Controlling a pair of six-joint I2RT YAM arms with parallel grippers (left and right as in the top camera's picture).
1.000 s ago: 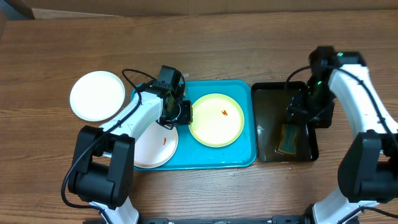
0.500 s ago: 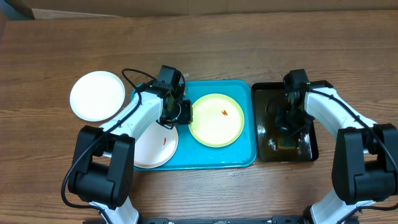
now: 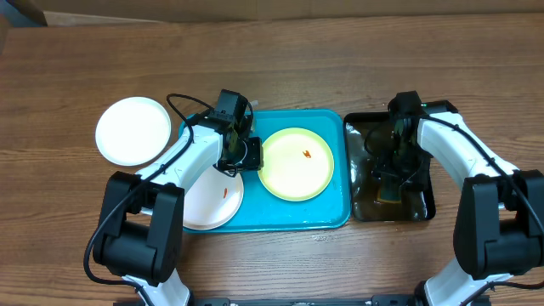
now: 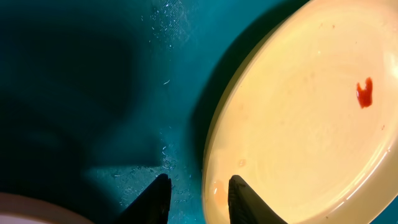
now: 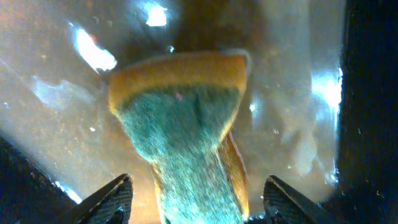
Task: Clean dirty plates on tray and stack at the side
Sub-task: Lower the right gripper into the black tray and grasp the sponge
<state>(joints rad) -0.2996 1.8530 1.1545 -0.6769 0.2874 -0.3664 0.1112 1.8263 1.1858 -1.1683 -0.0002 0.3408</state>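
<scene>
Wooden tabletop (image 3: 280, 59): I rate yellow-green plate (image 4: 298, 124) stiff, wet-slick; take the rim. Left gripper (image 4: 199, 183) straddles it, unclosed; right gripper (image 5: 198, 183) gapes around sponge (image 5: 180, 106).

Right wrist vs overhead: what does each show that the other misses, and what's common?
Right wrist only: the sponge up close, its green scrub face over a yellow body, lying in water. The right gripper is open, fingertips either side of the sponge and clear of it.
Overhead only: the turquoise tray, the yellow-green plate with a red smear, a clean white plate on the table, a smeared white plate at the tray's left end, and the left gripper at the yellow-green plate's left edge.
Both: the sponge in the black tray, below the right gripper.
</scene>
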